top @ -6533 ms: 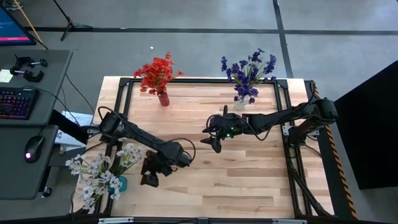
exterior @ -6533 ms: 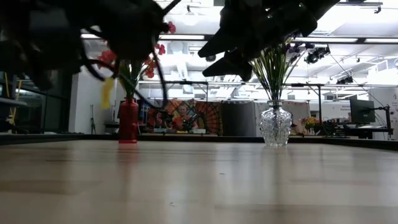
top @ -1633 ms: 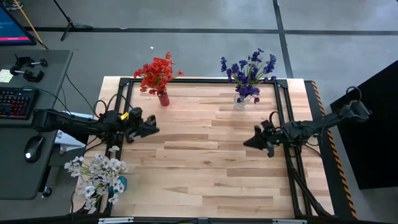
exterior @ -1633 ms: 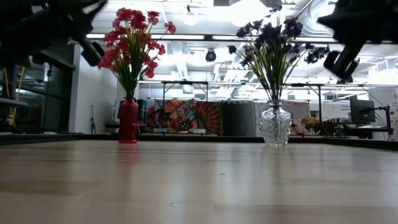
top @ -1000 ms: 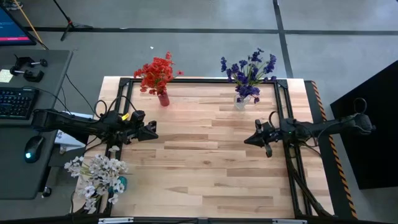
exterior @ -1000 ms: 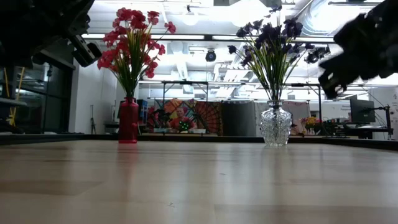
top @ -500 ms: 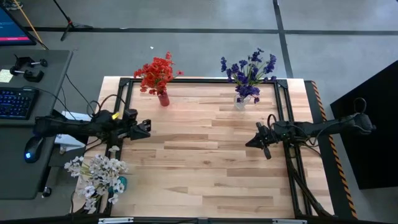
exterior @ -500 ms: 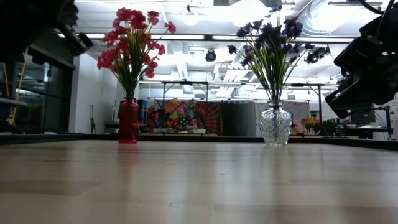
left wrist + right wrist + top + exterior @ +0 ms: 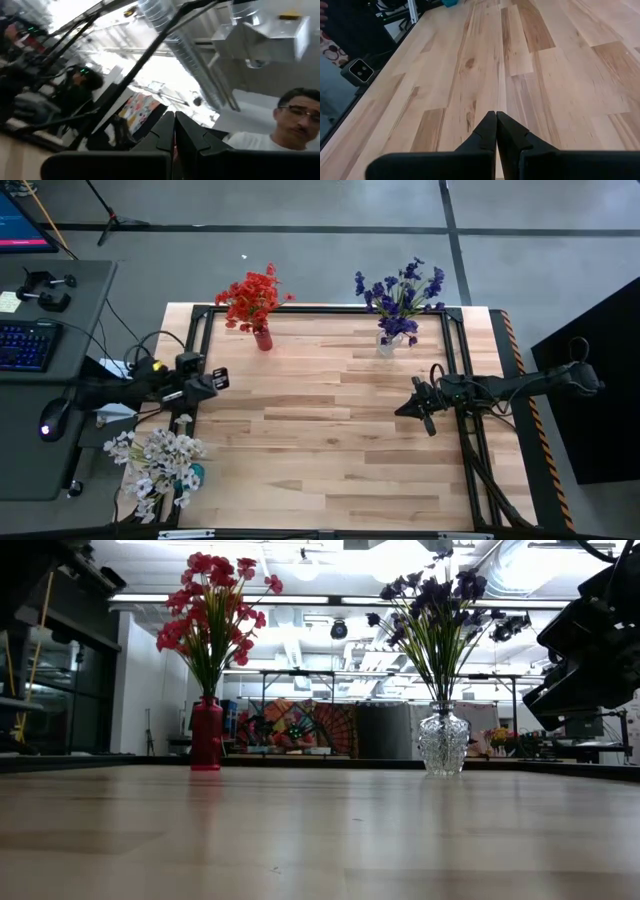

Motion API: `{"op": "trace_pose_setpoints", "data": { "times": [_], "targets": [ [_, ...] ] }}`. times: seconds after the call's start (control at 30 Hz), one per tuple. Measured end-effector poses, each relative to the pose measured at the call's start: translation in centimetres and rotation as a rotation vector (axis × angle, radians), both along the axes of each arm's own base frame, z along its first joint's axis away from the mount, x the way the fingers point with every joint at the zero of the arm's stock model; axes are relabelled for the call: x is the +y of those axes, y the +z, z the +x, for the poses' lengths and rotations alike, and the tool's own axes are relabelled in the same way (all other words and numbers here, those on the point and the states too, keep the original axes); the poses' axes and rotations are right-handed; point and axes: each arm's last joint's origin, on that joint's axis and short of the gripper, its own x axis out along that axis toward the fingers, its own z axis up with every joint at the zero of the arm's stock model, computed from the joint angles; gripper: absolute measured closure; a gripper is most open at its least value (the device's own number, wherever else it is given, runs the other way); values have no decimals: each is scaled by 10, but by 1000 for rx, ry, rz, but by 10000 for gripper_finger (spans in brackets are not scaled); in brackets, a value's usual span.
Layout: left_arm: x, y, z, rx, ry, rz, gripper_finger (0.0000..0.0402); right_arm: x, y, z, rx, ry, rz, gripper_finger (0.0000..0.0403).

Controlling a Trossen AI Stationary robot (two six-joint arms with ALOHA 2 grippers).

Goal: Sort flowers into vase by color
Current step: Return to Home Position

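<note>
Looked sorted: red flowers (image 9: pixel 252 295) and purple flowers (image 9: pixel 400 288) stood at the table's (image 9: pixel 330 450) far edge, white flowers (image 9: pixel 160 463) at its near-left corner. Left gripper (image 9: pixel 217 378) and right gripper (image 9: pixel 404 408) hung by its sides, jaws pressed together, empty. Sprigs seemed light, floppy; best pinched mid-stem.

The high view is evenly lit from overhead, with only faint soft shadows on the table (image 9: pixel 330 460). In the low view, glaring ceiling lights (image 9: pixel 400 555) along the top of the frame backlight the flowers (image 9: pixel 212 610); the left wrist view has white glare at its centre, the right wrist view is even.
</note>
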Motion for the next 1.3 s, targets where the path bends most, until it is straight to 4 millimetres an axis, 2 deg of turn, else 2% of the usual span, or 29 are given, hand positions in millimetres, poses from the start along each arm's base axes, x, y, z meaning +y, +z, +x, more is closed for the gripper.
{"op": "trace_pose_setpoints", "data": {
  "times": [0.1,0.3,0.43,0.53,0.63,0.77,0.93,1.0,1.13,1.3],
  "targets": [
    [-2,0,-4,-14,-19,40,401,0,0,0,2,0,1,403],
    [-10,-12,-3,-93,-114,437,401,0,0,0,4,-2,0,403],
    [-12,-21,-1,-291,-16,830,401,0,0,0,6,-4,-1,403],
    [-12,-36,5,-326,83,1080,401,0,0,0,6,-4,0,403],
    [-10,-43,8,-308,190,1219,401,0,0,0,6,-4,0,403],
    [-6,-42,10,-187,336,1190,401,0,0,0,6,-4,0,403],
    [6,-41,14,163,589,872,401,0,0,0,6,-4,0,403],
    [11,-44,14,263,682,828,401,0,0,0,6,-4,0,403],
    [10,-53,15,359,633,812,401,0,0,0,6,-4,0,403],
    [10,-52,15,358,632,784,401,0,0,0,5,-4,0,403]
  ]
}}
